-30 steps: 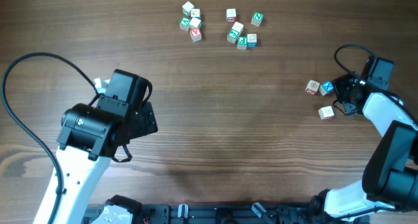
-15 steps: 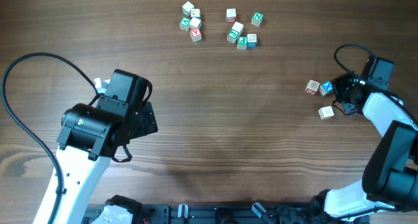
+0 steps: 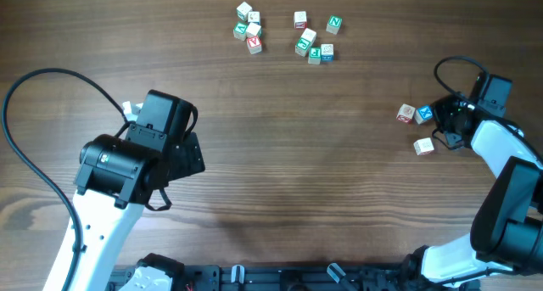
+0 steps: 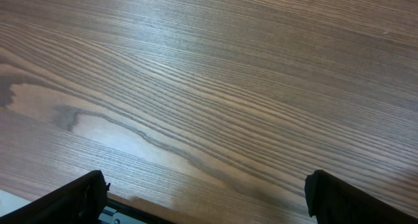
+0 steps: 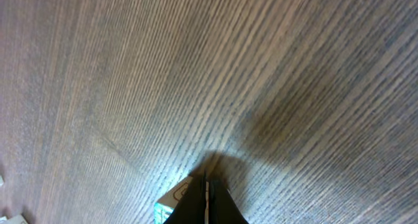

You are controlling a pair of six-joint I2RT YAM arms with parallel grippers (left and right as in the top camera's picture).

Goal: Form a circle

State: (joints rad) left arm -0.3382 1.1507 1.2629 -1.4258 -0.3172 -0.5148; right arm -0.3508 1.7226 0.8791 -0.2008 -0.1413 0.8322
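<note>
**Desk:** Anything shift since a second ago?

**Me:** Nothing I can make out. Both arms and every cube sit where they were. My right gripper (image 3: 443, 120) has its fingers pressed together with nothing between them. In the right wrist view the shut tips are down at the table (image 3: 297, 172), just beside the blue-marked cube (image 3: 425, 113).

**Desk:** And the left?

**Me:** The left gripper (image 4: 209, 208) is spread wide over bare wood, well apart from any cube. It's idle, as far as I can judge.

**Desk:** Where's the group you're shaping?

**Me:** At the right side of the table, by my right arm. The blue-marked cube lies against the red-marked cube (image 3: 406, 113), side by side. The third cube (image 3: 423, 146) lies apart, nearer me.

**Desk:** So how far along?

**Me:** Early, I'd say. Three cubes make a bent row at best, not a ring. The loose scatter (image 3: 306, 41) at the far edge looks untouched. If those belong in the ring, nearly all the fetching is left. For now I'd nudge with the shut tips rather than pick anything up.
</note>
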